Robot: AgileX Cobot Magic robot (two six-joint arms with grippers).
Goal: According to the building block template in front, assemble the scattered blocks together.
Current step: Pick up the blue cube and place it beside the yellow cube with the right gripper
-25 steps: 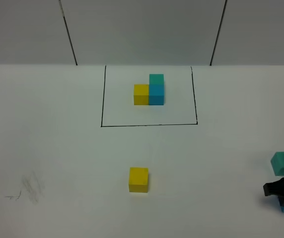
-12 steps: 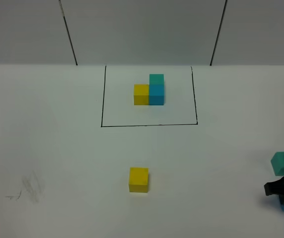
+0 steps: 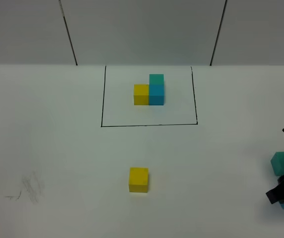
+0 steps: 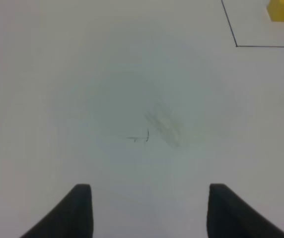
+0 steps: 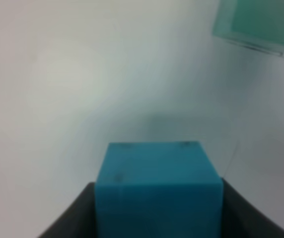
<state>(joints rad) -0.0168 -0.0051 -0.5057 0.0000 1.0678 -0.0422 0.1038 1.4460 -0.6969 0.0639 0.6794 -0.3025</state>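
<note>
Spanning the view, the table [image 3: 57, 148] holds the building block template [image 3: 149, 91] at its far side as the pattern. The left hand [image 4: 149, 193] hangs wide. The right hand [image 5: 157, 208] clamps the blue cube [image 5: 154, 168] near the teal-green cube [image 3: 283, 162], probably bound for the yellow cube [image 3: 138, 179] mid-table.

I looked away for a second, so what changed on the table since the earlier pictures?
The right pincer lifted and turned the blue cube, whose sides its fingers now grip. The teal-green cube, yellow cube and template stayed put.
</note>
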